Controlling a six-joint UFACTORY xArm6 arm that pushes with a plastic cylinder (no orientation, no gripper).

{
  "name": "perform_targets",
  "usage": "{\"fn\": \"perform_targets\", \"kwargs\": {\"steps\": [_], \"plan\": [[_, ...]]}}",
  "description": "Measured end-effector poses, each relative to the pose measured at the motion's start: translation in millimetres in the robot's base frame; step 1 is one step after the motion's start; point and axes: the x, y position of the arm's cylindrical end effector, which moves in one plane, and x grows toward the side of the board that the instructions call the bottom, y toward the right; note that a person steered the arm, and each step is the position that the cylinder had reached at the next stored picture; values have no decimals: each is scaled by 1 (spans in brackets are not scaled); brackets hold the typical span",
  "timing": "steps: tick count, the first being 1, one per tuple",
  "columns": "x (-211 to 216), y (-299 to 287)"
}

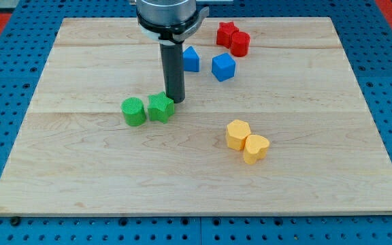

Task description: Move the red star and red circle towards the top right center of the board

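The red star (226,32) and the red circle (240,43) sit touching each other near the view's top, right of centre on the wooden board (332,136). My tip (175,101) stands at the board's middle left, right beside the green star (160,107) at its upper right edge. The tip is well to the lower left of the red blocks, with the blue blocks between.
A green circle (133,111) stands just left of the green star. Two blue blocks (191,59) (223,67) lie just below the red pair. A yellow hexagon (237,134) and a yellow heart (256,148) sit touching at the lower right of centre.
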Motion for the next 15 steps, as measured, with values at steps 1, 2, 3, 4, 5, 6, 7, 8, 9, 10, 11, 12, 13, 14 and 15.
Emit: {"fn": "perform_targets", "kwargs": {"steps": [1, 2, 3, 4, 5, 6, 7, 8, 9, 10, 11, 12, 13, 14, 15], "plan": [[-25, 95], [-26, 154], [-58, 152], [-94, 142], [-129, 103], [-138, 67], [-139, 36], [-182, 25], [-197, 54], [-197, 94], [-199, 24], [-219, 1], [-219, 18], [-218, 26], [-220, 95]]}}
